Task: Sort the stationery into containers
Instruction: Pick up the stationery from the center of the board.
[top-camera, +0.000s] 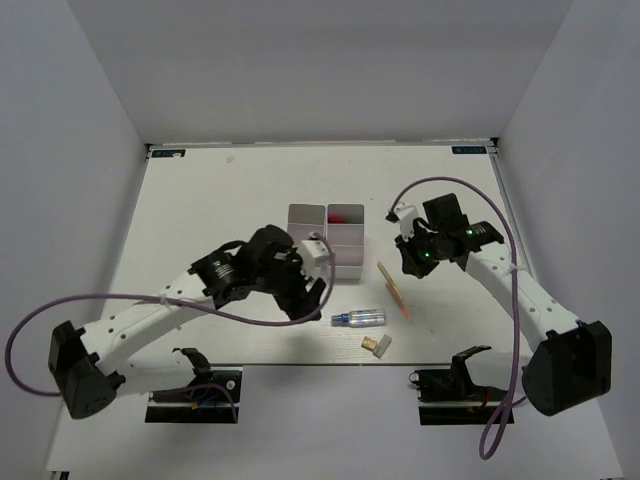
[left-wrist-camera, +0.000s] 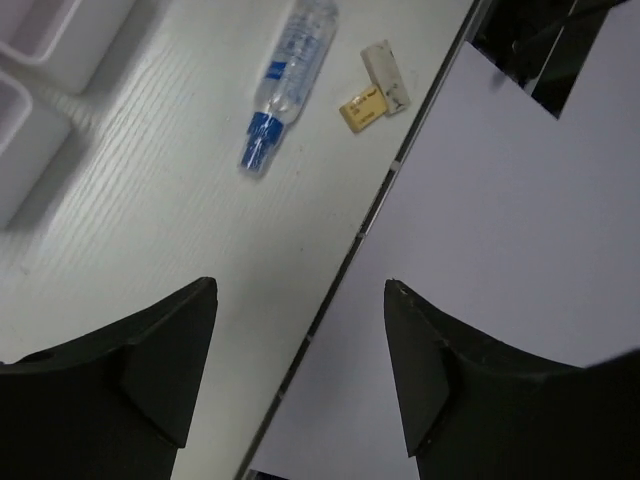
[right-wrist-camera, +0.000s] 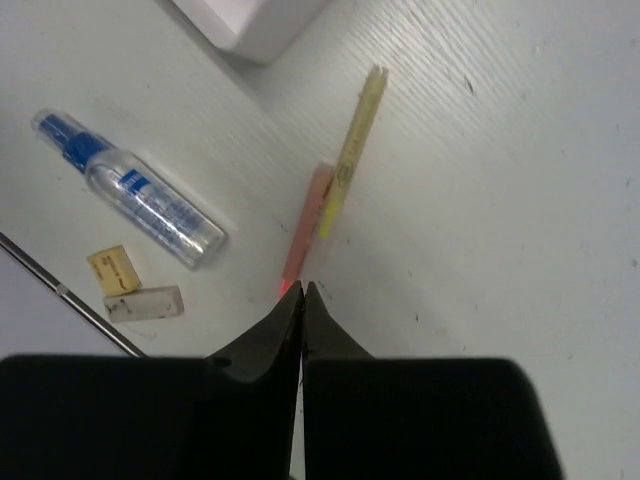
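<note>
Two white containers (top-camera: 345, 250) stand side by side mid-table, and something red (top-camera: 346, 213) lies in a far compartment. An orange pen (right-wrist-camera: 306, 232) and a thin yellow stick (right-wrist-camera: 355, 150) lie partly side by side on the table to the right of the trays. A clear tube with a blue cap (left-wrist-camera: 285, 85) and a tan eraser block (left-wrist-camera: 375, 88) lie near the front edge. My left gripper (left-wrist-camera: 300, 285) hangs open and empty over the table, left of the tube. My right gripper (right-wrist-camera: 303, 290) is shut on nothing, its tips above the table, right of the yellow stick.
The table's front edge (left-wrist-camera: 370, 215) runs in front of my left gripper. A tray corner (right-wrist-camera: 260, 20) shows beyond the pens. White walls enclose the table on three sides. Both arm bases and purple cables sit at the near edge.
</note>
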